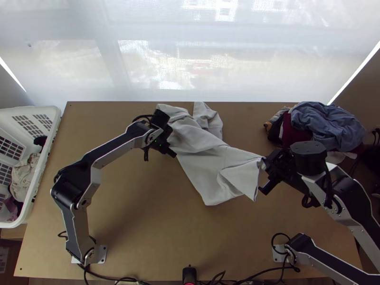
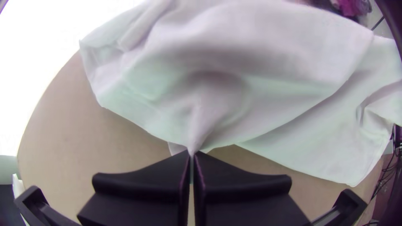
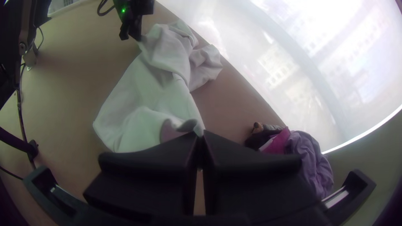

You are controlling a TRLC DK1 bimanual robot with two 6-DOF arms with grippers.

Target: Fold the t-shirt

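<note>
Right gripper, fingers pressed together, pinches an edge of the shirt; left gripper, closed likewise, grips another edge. Cloth stretches between them, rumpled, over the table.

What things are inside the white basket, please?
Inside the basket lie a beige cloth, a dark cloth by its wall, and a purplish cloth at the near end. Whatever lies beneath them is covered.

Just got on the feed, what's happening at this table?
The left gripper and right gripper each have their fingers shut on the white t-shirt, pinching it at opposite ends. It lies rumpled between them, not yet folded. A pile of clothes sits at the table's far right corner.
</note>
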